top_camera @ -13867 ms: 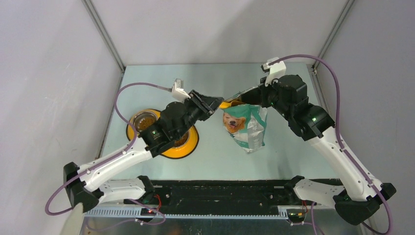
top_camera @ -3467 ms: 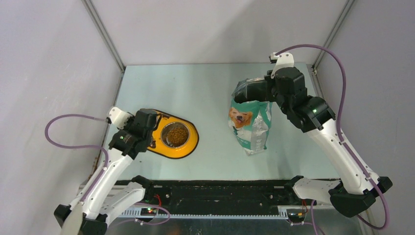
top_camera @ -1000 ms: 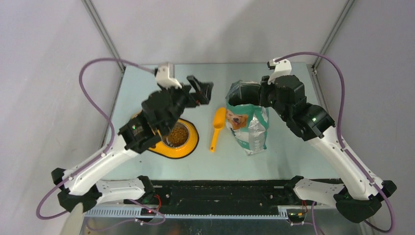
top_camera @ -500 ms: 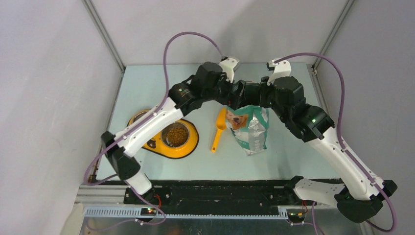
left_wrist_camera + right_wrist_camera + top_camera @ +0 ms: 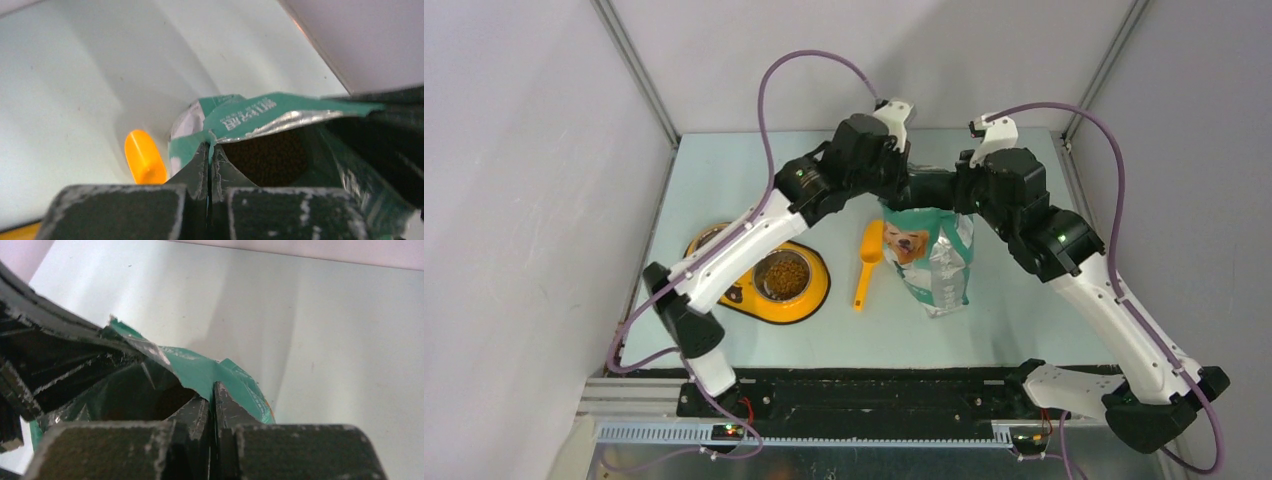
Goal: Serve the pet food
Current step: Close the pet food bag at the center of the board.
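Three lots of pet food [image 5: 786,274]. Lots one and two: small brown pellets, a loose granular heap in each steel bowl [image 5: 770,288] set in the orange feeder tray [image 5: 812,300], left of centre on the table [image 5: 754,180]. Lot three: a dark brown mass, individual bits too blurred to tell, inside the open green-and-white bag [image 5: 936,262], which stands upright. Left gripper [image 5: 209,150]: fingers pinched together on the bag's near rim. Right gripper [image 5: 212,392]: fingers pinched together on the opposite rim. Orange scoop [image 5: 865,266]: lying flat between tray and bag.
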### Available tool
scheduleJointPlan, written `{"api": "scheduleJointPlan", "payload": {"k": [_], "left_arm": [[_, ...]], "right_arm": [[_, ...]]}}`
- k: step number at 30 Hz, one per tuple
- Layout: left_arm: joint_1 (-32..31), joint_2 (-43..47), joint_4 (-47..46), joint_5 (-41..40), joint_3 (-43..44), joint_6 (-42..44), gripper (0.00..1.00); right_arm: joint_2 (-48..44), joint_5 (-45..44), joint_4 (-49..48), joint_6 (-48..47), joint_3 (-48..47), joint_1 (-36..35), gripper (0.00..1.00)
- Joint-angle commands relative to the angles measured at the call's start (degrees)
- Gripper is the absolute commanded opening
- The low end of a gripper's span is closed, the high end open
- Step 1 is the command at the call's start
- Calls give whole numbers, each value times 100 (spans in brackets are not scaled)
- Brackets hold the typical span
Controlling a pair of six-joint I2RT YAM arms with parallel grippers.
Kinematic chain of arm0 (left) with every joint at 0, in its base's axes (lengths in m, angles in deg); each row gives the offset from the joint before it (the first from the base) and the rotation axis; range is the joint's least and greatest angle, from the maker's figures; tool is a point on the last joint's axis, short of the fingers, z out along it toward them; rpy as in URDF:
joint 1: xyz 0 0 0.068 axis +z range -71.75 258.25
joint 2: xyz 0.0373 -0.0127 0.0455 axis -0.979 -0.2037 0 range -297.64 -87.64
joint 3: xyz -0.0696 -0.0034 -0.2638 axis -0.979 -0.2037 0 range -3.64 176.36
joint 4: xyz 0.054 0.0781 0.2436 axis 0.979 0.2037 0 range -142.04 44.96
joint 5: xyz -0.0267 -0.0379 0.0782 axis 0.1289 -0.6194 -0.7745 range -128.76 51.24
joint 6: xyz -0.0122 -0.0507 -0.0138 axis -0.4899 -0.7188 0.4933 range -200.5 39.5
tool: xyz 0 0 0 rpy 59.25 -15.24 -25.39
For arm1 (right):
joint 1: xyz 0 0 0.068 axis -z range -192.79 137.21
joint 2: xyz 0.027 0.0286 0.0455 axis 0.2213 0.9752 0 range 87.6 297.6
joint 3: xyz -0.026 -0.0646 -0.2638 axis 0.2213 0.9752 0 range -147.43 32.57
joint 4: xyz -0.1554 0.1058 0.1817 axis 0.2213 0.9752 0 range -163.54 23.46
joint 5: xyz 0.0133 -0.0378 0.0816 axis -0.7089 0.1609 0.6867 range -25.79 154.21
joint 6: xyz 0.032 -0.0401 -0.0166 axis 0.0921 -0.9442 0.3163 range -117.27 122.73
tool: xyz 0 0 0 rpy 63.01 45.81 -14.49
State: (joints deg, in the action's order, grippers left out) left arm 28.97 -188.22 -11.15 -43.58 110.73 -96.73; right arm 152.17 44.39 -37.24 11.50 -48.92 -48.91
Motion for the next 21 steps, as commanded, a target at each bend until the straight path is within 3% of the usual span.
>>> {"api": "scheduleJointPlan", "payload": {"k": [1,5,11,14,17,21], "left_arm": [[38,1133,-28,-760,-1286,-440,0],[-303,2105,-840,-698,-2564,-618,0],[-1113,2713,-1498,-933,-3155,-1348,0],[-1515,2673,-1617,-1156,-3034,-1388,0],[-2042,2411,-1305,-2021,-2344,-1061,0],[-2103,2110,-1055,-2214,-1889,-1124,0]], "right_arm": [[156,804,-356,-108,-56,460,8],[356,1980,-624,-439,-109,853,6],[647,4068,-1082,-1172,-247,1278,5],[797,5425,-1190,-1591,-376,1298,5],[1016,6637,-1113,-1884,-731,1301,5],[1274,7153,-596,-2081,-1245,1305,6]]}}
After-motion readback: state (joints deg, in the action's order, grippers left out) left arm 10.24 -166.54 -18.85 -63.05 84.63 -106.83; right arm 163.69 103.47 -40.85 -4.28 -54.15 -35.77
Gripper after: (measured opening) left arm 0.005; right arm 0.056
